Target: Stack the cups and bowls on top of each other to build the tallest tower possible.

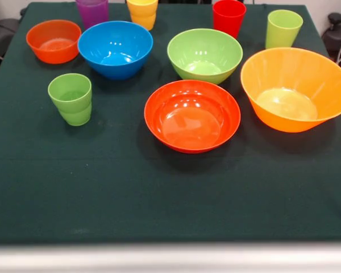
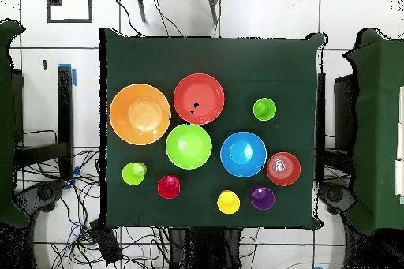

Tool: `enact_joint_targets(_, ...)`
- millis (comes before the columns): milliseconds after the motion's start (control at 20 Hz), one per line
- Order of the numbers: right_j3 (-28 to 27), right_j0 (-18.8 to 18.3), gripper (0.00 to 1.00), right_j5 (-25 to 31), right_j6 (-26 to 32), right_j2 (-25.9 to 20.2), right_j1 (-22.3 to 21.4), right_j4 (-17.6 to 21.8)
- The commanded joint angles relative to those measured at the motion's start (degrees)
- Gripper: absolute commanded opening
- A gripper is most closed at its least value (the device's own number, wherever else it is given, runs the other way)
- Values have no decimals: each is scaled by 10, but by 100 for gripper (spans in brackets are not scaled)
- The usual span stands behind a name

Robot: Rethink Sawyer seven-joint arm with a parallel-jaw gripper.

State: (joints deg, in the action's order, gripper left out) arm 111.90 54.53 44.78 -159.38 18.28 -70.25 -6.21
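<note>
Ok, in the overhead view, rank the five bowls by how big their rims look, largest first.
1. large orange-yellow bowl
2. red-orange bowl
3. green bowl and blue bowl: too alike to separate
4. small orange bowl

All sit apart on the table, nothing stacked yet.

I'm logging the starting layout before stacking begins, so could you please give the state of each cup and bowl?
Bowls, all upright, empty, unstacked:
orange-yellow bowl
red-orange bowl
green bowl
blue bowl
small orange bowl
Cups, all upright, separate:
near green cup
far green cup
red cup
yellow cup
purple cup
</note>
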Motion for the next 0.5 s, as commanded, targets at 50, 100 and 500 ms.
enact_joint_targets(50,-21,-49,100,74,-39,-10,16,12)
enact_joint_targets(100,-29,-53,100,75,-42,-17,23,12)
enact_joint_targets(500,-77,-59,100,52,-70,-58,96,7)
